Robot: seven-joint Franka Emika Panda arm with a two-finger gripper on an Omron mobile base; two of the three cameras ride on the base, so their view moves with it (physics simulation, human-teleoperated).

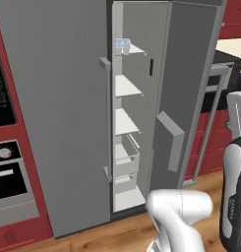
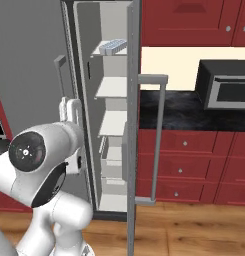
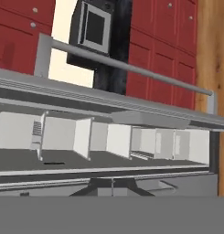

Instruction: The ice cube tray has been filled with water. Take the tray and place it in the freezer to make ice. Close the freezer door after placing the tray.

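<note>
The ice cube tray lies on the top shelf inside the freezer; in the right base view the tray sits at that shelf's front. The freezer door stands wide open, edge-on in the right base view, its bar handle on the outer side. My gripper is shut with nothing in it, a little in front of the open compartment. The hand view is rolled, so the door's edge and handle run across it, above the shelves.
The other grey door is closed. An oven sits in the red cabinet at far left. To the right of the open door are a black counter, a microwave and red drawers. Wooden floor lies below.
</note>
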